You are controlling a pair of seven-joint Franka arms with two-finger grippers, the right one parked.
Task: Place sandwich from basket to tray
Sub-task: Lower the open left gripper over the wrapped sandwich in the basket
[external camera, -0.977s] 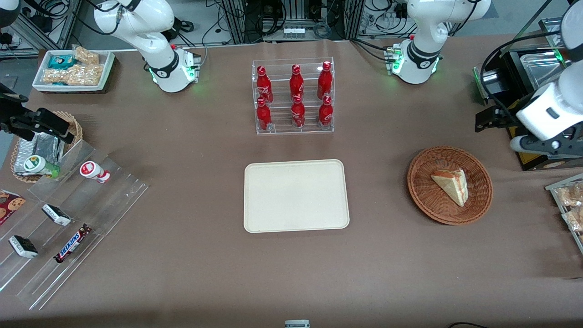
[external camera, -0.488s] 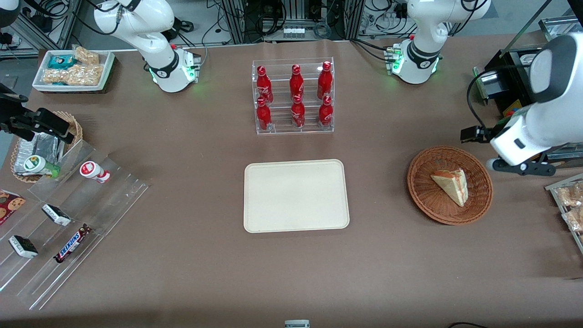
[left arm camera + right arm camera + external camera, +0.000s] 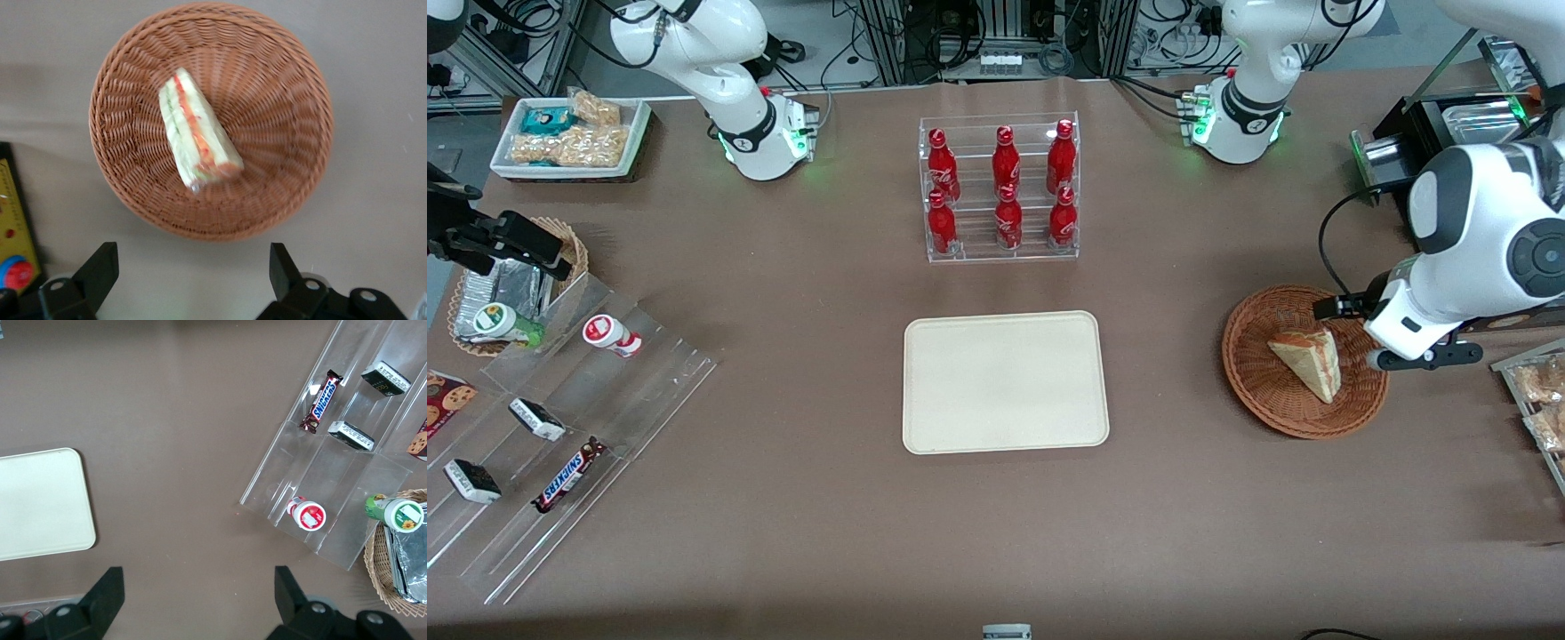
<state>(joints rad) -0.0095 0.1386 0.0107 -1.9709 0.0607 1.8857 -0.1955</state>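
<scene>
The sandwich, a clear-wrapped wedge of pale bread with orange-red filling, lies in the round reddish-brown wicker basket. My left gripper hangs above the basket's rim on the side toward the working arm's end of the table. In the left wrist view the sandwich rests on its side near the middle of the basket. There the gripper is open and holds nothing, its fingers over bare table just outside the rim. The cream tray sits mid-table, bare, toward the parked arm from the basket.
A clear rack of red bottles stands farther from the front camera than the tray. A black box and a bin of snack packs flank the basket. A clear stepped display with candy bars lies at the parked arm's end.
The left arm has swung down and inward from the table's end. Its gripper has gone from beside the black box to over the basket's rim. Sandwich, basket and tray have not moved.
</scene>
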